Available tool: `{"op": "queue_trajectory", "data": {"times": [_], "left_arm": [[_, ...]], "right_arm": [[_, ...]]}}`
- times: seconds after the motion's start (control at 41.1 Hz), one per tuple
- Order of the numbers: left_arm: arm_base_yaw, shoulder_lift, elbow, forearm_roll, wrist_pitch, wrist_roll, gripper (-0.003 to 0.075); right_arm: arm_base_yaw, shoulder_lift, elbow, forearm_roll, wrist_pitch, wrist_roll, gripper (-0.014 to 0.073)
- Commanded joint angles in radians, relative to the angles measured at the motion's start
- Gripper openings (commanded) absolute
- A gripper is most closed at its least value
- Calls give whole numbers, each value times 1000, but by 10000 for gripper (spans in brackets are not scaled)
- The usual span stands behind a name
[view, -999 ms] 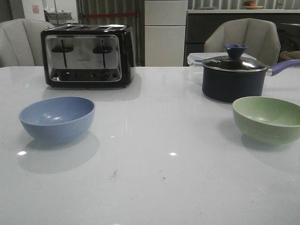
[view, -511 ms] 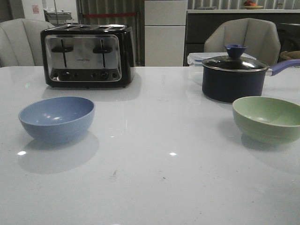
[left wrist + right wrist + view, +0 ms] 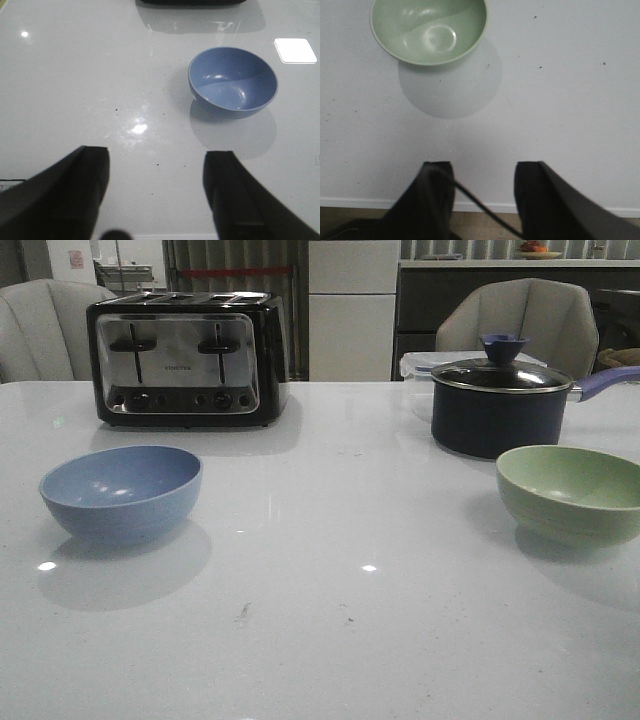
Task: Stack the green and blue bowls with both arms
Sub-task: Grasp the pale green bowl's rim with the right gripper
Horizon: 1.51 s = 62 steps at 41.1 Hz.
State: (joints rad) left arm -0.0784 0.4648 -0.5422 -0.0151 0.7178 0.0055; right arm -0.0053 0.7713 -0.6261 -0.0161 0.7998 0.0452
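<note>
The dusty blue bowl (image 3: 121, 492) stands upright on the left of the white table, and the pale green bowl (image 3: 571, 493) stands upright on the right. Neither arm shows in the front view. In the left wrist view the blue bowl (image 3: 232, 81) lies well ahead of my left gripper (image 3: 157, 155), which is open and empty above the table's near edge. In the right wrist view the green bowl (image 3: 428, 30) lies ahead of my right gripper (image 3: 482, 170), also open and empty, with a thin dark cable crossing between its fingers.
A black and chrome toaster (image 3: 186, 358) stands at the back left. A dark lidded pot (image 3: 500, 403) with a blue-purple handle sits just behind the green bowl, a clear lidded box behind it. Two chairs stand beyond the table's far edge.
</note>
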Motion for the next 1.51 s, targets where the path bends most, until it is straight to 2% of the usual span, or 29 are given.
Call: {"op": "queue_trajectory", "data": {"times": [0.0, 0.195, 0.463, 0.682, 0.999, 1.315, 1.486], "left_arm": [[0, 14, -29, -7, -70, 5, 564], [0, 14, -29, -7, -70, 5, 531], [0, 14, -29, -7, -70, 5, 473], [0, 14, -29, -7, -70, 5, 454], [0, 14, -29, -7, -70, 5, 454], [0, 14, -29, -7, -70, 5, 454], [0, 14, -29, -7, -70, 5, 454]], "right_arm": [[-3, 56, -43, -9, -74, 4, 526], [-3, 230, -126, 7, -83, 28, 523], [-20, 527, -343, 64, -58, 21, 523], [-82, 749, -505, 177, -36, -101, 523], [-92, 982, -654, 179, -38, -133, 511], [-92, 1062, -694, 179, -44, -135, 205], [-92, 1058, -694, 179, -38, -135, 76]]}}
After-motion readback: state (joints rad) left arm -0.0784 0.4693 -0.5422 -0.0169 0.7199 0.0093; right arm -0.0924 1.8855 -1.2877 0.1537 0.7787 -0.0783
